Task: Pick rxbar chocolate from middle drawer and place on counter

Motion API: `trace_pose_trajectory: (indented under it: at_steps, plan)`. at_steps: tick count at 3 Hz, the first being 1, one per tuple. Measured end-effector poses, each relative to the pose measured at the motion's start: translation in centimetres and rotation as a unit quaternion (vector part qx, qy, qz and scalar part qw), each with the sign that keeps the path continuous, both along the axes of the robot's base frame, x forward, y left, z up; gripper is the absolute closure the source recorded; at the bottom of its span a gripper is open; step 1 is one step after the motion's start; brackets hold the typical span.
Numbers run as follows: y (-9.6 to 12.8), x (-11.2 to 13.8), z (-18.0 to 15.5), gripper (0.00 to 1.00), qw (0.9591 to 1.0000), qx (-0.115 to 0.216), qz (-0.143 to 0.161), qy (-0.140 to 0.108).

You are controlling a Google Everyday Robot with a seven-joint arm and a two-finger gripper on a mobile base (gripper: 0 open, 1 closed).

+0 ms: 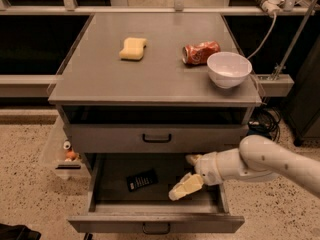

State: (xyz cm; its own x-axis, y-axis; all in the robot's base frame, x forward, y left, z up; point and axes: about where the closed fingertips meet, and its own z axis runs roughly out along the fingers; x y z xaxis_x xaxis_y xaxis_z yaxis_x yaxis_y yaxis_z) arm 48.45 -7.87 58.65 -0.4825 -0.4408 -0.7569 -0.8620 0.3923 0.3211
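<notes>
The rxbar chocolate (141,179), a small flat black bar, lies on the floor of the open middle drawer (156,223), left of centre. My gripper (188,173) reaches in from the right over the drawer's right half, its cream fingers (186,186) spread open and empty, a short way right of the bar. The counter (100,74) is the grey cabinet top above.
On the counter sit a yellow sponge (132,48), a crushed red can (200,52) and a white bowl (228,68). The upper drawer (156,138) is shut. A small clear bin (65,154) hangs at the cabinet's left side. Cables run at the right.
</notes>
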Motion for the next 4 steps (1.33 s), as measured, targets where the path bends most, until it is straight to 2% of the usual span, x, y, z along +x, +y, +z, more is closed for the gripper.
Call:
trace_pose_trajectory:
  at_steps: [1, 2, 3, 4]
  plan:
    - [7.3, 0.9, -8.7, 0.00, 0.9921, 0.099, 0.037, 0.068]
    - [7.1, 0.3, -9.3, 0.00, 0.9930, 0.091, 0.026, 0.071]
    - [8.0, -2.6, -9.8, 0.00, 0.9955, 0.081, 0.025, 0.042]
    - [9.3, -2.8, -12.1, 0.00, 0.9991, 0.038, 0.016, -0.009]
